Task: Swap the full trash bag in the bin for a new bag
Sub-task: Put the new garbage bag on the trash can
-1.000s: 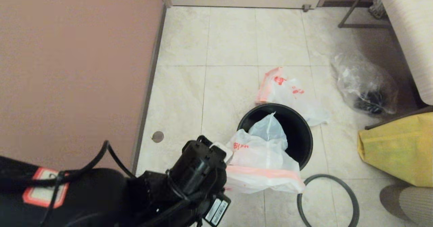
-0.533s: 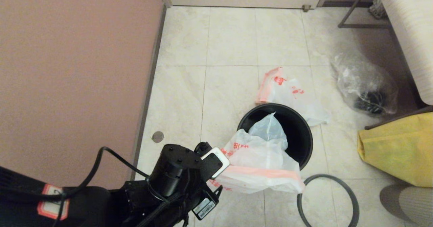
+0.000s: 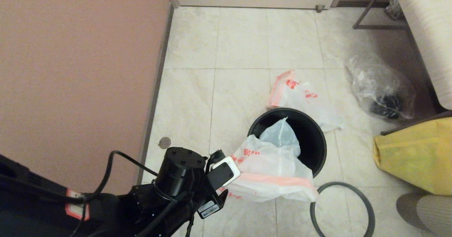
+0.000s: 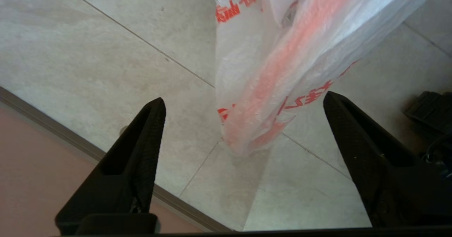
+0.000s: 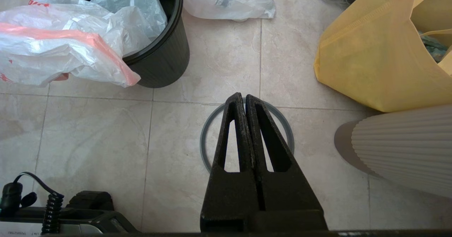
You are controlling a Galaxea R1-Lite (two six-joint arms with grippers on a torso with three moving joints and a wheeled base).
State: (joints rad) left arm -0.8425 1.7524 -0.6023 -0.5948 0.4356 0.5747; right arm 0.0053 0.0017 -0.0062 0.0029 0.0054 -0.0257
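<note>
Pink wall (image 3: 77, 71) ran down the far left of the room, and low against it the left arm reached out over the pale floor tiles (image 3: 240, 39). The left gripper (image 4: 243, 104) was spread wide, its two black fingers (image 4: 150, 124) standing well apart with nothing pinched between them; the pink-edged end of the new bag (image 4: 268, 71) hung in the gap, touching neither finger as far as I could see. That new bag (image 3: 272, 173) was a thin white thing with a pink border and red printed characters, and it lay draped over the near-left edge of the bin (image 3: 314, 148), part of it tucked down inside and the rest spilling outward over the rim. The bin itself, small, round and black, stood on the tiles near the middle of the floor. Just behind it, touching its far side, the full trash bag (image 3: 300, 95) lay on the floor, white with red marks. Near the bin's right, the grey hoop (image 3: 344, 208) lay flat on the tiles, apart from the bin. Above that hoop hung the right gripper (image 5: 245, 101), its fingers pressed tight together on nothing. Farther right sat a clear bag (image 3: 383, 88) with dark contents, and nearer than that a yellow bag (image 3: 413, 155).
</note>
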